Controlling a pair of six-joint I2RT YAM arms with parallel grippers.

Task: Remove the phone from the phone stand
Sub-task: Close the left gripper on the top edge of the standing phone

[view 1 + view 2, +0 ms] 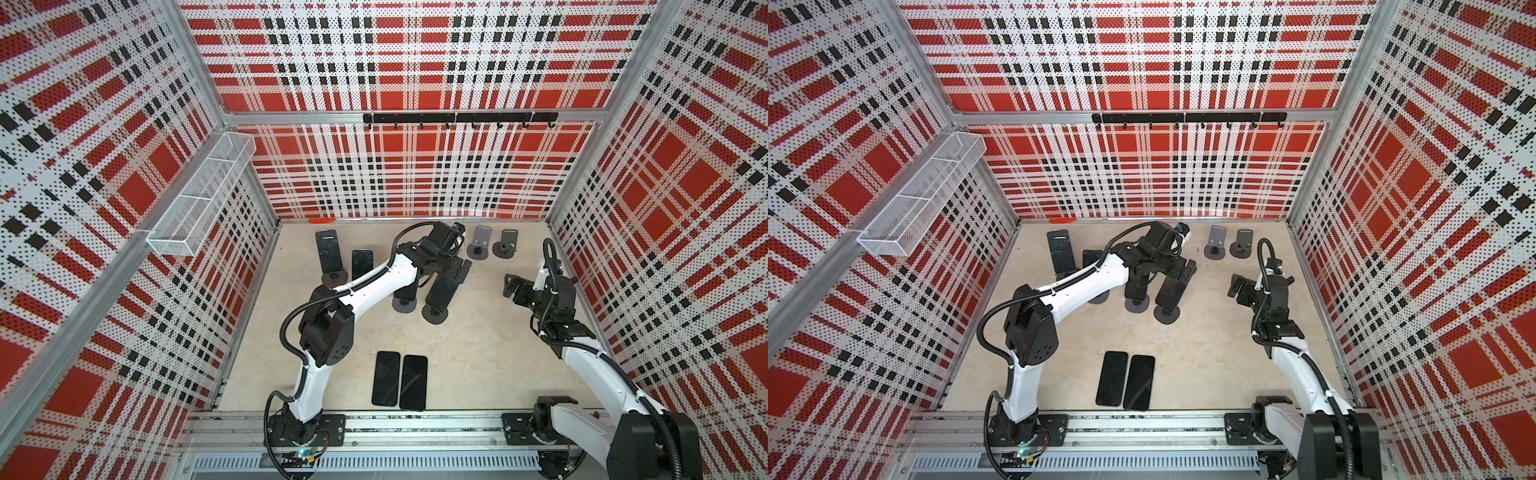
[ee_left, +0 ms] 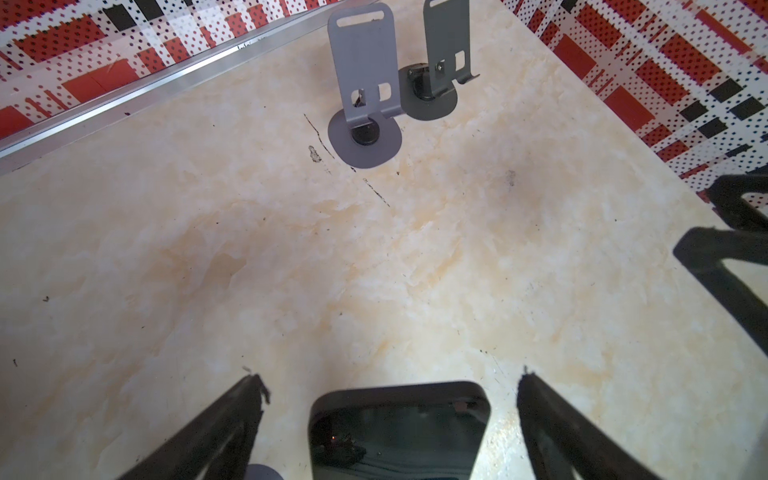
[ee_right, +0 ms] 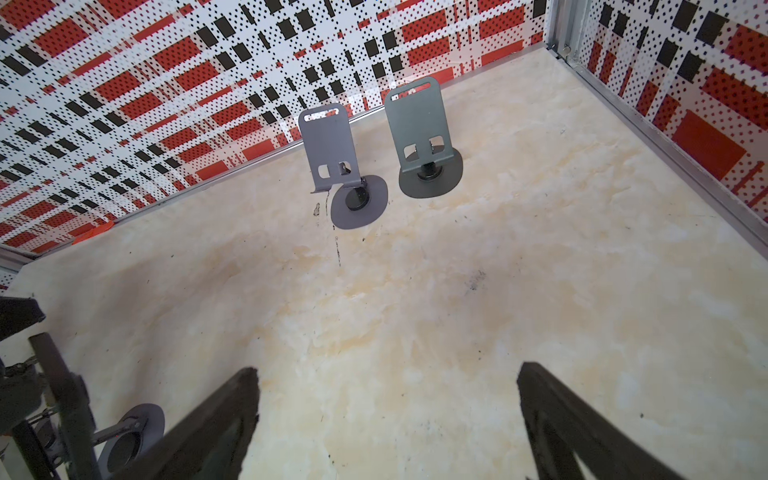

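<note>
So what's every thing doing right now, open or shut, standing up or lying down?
Left gripper: jaws open, gripping nothing.
Right gripper: jaws open, holding nothing.
Middle phone: propped on its stand, between the left jaws, not gripped.
Two front phones: lying flat, side by side.
Two back stands: upright, empty.
Far-left phone: propped up, leaning back.
Stand under the left arm: mostly hidden.

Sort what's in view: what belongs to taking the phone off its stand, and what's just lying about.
In the job: left gripper, open astride the phone; its phone stand.

Lying about: two flat phones; two empty stands; wire basket; hook rail; right gripper, open, holding nothing.
</note>
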